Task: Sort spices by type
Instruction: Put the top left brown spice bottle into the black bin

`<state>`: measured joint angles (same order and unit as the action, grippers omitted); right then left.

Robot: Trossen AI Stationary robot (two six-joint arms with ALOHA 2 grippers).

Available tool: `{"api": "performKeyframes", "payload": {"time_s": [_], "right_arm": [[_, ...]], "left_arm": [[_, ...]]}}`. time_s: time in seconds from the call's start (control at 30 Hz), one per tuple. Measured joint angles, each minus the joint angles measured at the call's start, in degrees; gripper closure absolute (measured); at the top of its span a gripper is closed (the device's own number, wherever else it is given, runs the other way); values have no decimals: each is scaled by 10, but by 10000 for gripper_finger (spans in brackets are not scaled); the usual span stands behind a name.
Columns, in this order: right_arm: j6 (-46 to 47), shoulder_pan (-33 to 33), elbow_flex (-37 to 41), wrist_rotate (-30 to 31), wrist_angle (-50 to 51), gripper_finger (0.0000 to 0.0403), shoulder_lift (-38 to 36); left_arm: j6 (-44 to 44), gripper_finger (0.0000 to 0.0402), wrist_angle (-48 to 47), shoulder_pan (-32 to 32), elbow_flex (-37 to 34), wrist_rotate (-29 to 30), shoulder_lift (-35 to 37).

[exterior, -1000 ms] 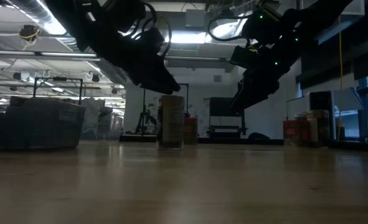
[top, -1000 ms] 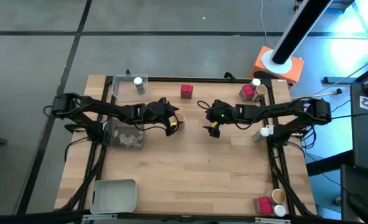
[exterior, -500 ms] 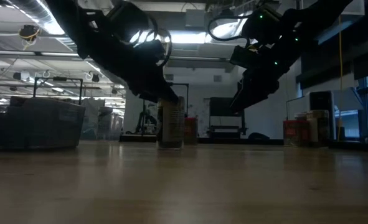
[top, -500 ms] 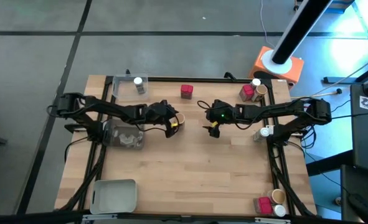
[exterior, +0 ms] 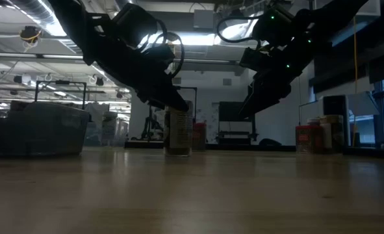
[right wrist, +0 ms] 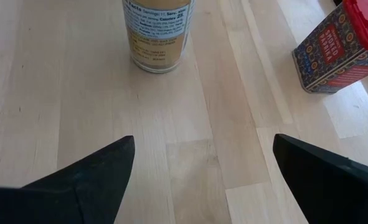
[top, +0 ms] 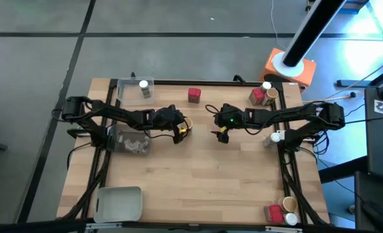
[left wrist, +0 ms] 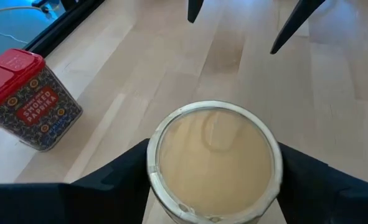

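Straddling the round glass spice jar with the tan lid (left wrist: pixel 213 163) near the table's middle, my left gripper (top: pixel 180 125) has a dark finger at each side of it, and they have closed on it, so I judge this the grasp step. Right gripper (top: pixel 221 134) hovers nearby, spread wide and empty. Next: lift straight, keep clear of the red-lidded smoked-paprika tin (left wrist: pixel 29 99) beside it.

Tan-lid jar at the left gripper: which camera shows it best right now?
Left wrist view: the tan-lid jar fills the frame between the left gripper's fingers. High view shows only a sliver; low view a dark silhouette; right wrist view its label.
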<state>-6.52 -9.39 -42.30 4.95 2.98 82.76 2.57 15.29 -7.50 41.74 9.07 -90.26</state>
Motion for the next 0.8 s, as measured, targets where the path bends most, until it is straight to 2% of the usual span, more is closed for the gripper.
{"api": "performKeyframes", "payload": {"time_s": [0.13, 0.43, 0.8], "right_arm": [[0, 0, 0, 0, 1, 22, 0], [0, 0, 0, 0, -2, 22, 0], [5, 0, 0, 0, -4, 22, 0]], "left_arm": [[0, 144, -47, 12, 4, 6, 24], [38, 144, -272, 74, 52, 84, 162], [243, 144, -575, 157, 80, 98, 385]]}}
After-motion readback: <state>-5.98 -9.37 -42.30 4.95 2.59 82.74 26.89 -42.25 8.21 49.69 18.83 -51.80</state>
